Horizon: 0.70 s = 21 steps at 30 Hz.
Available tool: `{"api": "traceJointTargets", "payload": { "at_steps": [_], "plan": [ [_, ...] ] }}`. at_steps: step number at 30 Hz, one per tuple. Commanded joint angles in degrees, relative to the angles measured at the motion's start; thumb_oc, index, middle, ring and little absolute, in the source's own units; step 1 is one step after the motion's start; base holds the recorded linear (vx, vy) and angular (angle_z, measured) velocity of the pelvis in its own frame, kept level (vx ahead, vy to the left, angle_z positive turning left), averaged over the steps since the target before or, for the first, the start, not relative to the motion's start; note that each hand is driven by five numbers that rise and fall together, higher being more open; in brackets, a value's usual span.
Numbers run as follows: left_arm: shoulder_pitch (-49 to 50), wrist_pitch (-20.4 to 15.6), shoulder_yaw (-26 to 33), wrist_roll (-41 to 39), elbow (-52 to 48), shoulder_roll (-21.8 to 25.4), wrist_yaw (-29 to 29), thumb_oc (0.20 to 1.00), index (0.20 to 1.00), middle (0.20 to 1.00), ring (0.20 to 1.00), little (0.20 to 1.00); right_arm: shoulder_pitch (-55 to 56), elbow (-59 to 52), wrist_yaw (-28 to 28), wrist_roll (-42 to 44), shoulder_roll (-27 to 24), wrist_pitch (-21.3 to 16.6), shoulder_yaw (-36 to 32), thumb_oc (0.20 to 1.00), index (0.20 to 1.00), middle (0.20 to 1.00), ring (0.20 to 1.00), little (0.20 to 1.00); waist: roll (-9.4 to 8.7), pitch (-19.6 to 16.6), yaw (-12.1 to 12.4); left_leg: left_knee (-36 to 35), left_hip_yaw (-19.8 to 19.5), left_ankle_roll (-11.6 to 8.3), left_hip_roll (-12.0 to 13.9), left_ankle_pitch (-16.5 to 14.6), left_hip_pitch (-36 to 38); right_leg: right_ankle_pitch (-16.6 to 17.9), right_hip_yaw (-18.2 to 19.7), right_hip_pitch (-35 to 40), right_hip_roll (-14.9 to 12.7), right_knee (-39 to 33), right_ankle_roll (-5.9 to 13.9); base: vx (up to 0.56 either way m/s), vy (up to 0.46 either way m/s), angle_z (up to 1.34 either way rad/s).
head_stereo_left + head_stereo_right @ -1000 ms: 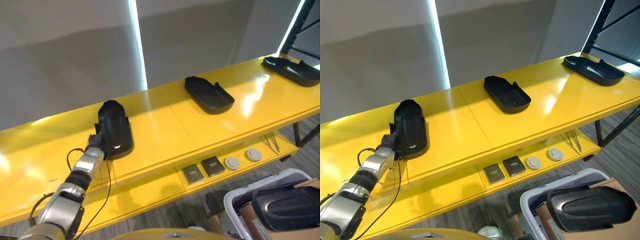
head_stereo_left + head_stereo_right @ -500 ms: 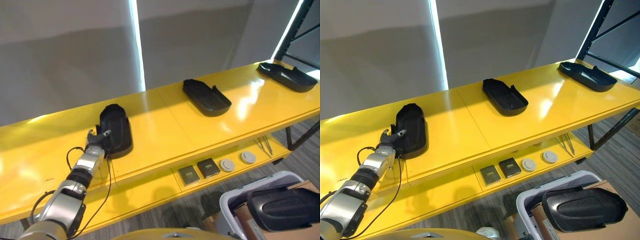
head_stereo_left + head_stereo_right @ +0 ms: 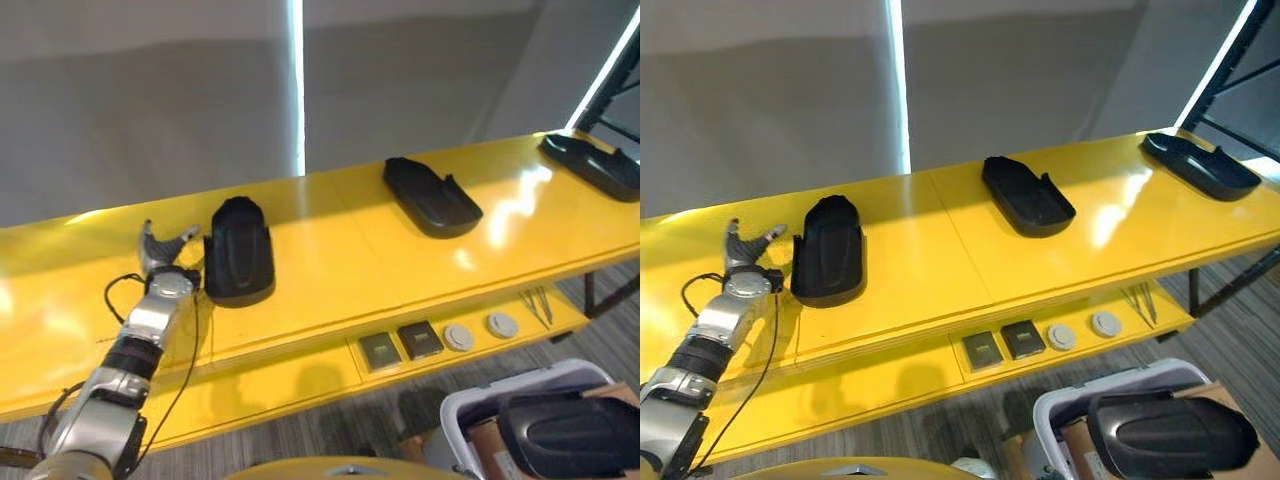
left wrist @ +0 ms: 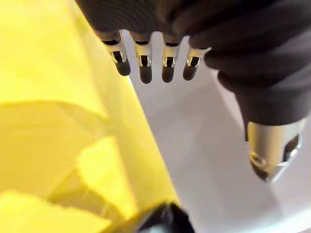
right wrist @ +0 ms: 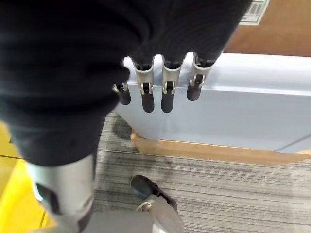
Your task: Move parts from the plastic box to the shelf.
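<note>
Left hand (image 3: pixel 160 262) is hovering with fingers spread wide and holding nothing, just beside the black part (image 3: pixel 238 264) lying on the yellow shelf (image 3: pixel 330 250), at the part's nine o'clock. Right hand (image 5: pixel 155 82) is hanging with fingers straight beside the plastic box (image 3: pixel 480 410), where another part (image 3: pixel 570 435) is waiting. Any careless sideways sweep risks knocking the placed part askew.

A: Readable text, labels, numbers, signs?

B: None legible. A white label (image 5: pixel 256 9) with dark print sits on the brown cardboard (image 5: pixel 277 26) above the plastic box (image 5: pixel 228 107); its characters are too small to make out.

A: The yellow shelf (image 3: pixel 330 250)?

B: No markings can be read there.
</note>
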Motion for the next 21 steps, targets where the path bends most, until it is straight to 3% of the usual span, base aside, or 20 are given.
{"api": "traceJointTargets", "payload": {
  "at_steps": [1, 3, 5, 7, 12, 13, 15, 16, 17, 21],
  "plan": [
    [-0.9, -2.5, 3.6, 3.9, -2.4, 4.8, -1.0, 1.000, 1.000, 1.000, 1.000, 1.000, -1.5, 0.3, -0.7, -2.8, -0.2, 0.3, -0.7, 1.000, 1.000, 1.000, 1.000, 1.000, -0.96, 0.7, 1.8, 2.7, -2.6, 0.73, 0.1, -3.5, -1.2, -3.3, 0.6, -0.1, -2.3, 2.7, 3.58, -0.03, 0.074, 0.16],
    [0.6, -4.3, 4.9, 4.6, -4.9, 5.5, -2.1, 1.000, 1.000, 1.000, 1.000, 1.000, -1.4, -0.6, -0.7, -3.3, -0.3, 0.7, -0.9, 1.000, 1.000, 1.000, 1.000, 1.000, -1.04, 0.7, 2.4, 2.7, -2.9, 0.73, 0.0, -3.6, -1.4, -3.3, 0.3, -0.1, -2.5, 2.8, 3.67, -0.03, 0.063, 0.08],
    [3.4, -7.2, 6.9, 2.8, -10.1, 6.3, -6.8, 1.000, 1.000, 1.000, 1.000, 1.000, -1.2, -2.2, -0.5, -3.9, -0.4, 1.5, -1.2, 1.000, 1.000, 1.000, 1.000, 1.000, -1.07, 0.9, 3.1, 2.8, -3.3, 0.76, -0.2, -3.9, -1.4, -3.6, 0.0, 0.2, -2.7, 3.1, 3.85, -0.02, 0.070, 0.21],
    [5.2, -10.9, 7.7, -2.6, -15.0, 6.0, -13.9, 1.000, 1.000, 1.000, 1.000, 1.000, -1.2, -3.2, -0.4, -4.1, -0.7, 1.9, -1.6, 1.000, 1.000, 1.000, 1.000, 1.000, -1.10, 1.0, 3.7, 2.8, -3.6, 0.88, -0.3, -3.8, -1.8, -3.4, -0.3, 0.0, -3.0, 3.2, 3.88, -0.02, 0.059, 0.15],
    [11.5, -14.1, 6.5, -17.3, -29.4, 1.5, -33.5, 1.000, 1.000, 1.000, 1.000, 1.000, -1.3, -4.4, 0.1, -5.0, -0.9, 2.1, -3.3, 1.000, 1.000, 1.000, 1.000, 1.000, -1.07, 1.8, 5.6, 3.0, -4.6, 1.18, -0.9, -3.9, -2.5, -3.0, -1.1, -0.1, -3.6, 3.6, 4.13, -0.03, 0.059, 0.14],
    [13.7, -16.1, 5.2, -19.2, -32.2, 0.1, -38.1, 1.000, 1.000, 1.000, 1.000, 1.000, -1.3, -4.8, 0.0, -4.6, -1.0, 2.4, -3.4, 1.000, 1.000, 1.000, 1.000, 1.000, -1.02, 2.2, 6.0, 3.1, -4.7, 1.26, -1.0, -4.0, -2.5, -2.8, -1.3, 0.0, -3.8, 3.8, 4.30, -0.02, 0.050, 0.08],
    [15.2, -16.5, 4.4, -22.2, -33.5, -0.6, -40.9, 1.000, 1.000, 1.000, 1.000, 1.000, -1.4, -5.0, 0.0, -4.1, -1.2, 2.5, -3.3, 1.000, 1.000, 1.000, 1.000, 1.000, -1.09, 2.3, 6.4, 3.1, -4.8, 1.36, -1.1, -3.8, -2.8, -2.5, -1.4, -0.2, -3.9, 3.7, 4.24, -0.01, 0.022, 0.02],
    [15.9, -16.8, 4.0, -23.2, -34.0, -0.9, -42.5, 0.881, 0.881, 0.881, 0.881, 0.881, -1.3, -5.2, 0.0, -4.0, -1.3, 2.6, -3.2, 1.000, 1.000, 1.000, 1.000, 1.000, -1.11, 2.3, 6.5, 3.1, -4.9, 1.41, -1.1, -3.7, -2.9, -2.4, -1.4, -0.3, -3.9, 3.7, 4.26, -0.02, 0.046, 0.00],
    [17.5, -17.0, 3.3, -27.8, -35.0, -1.5, -46.8, 0.200, 0.200, 0.200, 0.200, 0.200, -1.2, -5.5, 0.1, -3.9, -1.5, 2.5, -3.2, 1.000, 1.000, 1.000, 1.000, 1.000, -1.13, 2.5, 6.8, 3.0, -4.8, 1.52, -1.2, -3.6, -3.0, -2.2, -1.5, -0.4, -4.1, 3.8, 4.34, -0.02, 0.047, 0.00],
    [21.2, -14.7, 0.8, -34.5, -36.2, -2.2, -55.5, 0.200, 0.200, 0.200, 0.200, 0.200, -0.8, -5.6, 0.2, -3.4, -2.1, 1.9, -3.0, 1.000, 1.000, 1.000, 1.000, 1.000, -1.22, 2.9, 7.2, 3.0, -4.9, 1.76, -1.6, -3.4, -3.3, -1.6, -1.6, -0.6, -4.4, 3.7, 4.61, -0.01, 0.031, 0.00]
  ]
}}
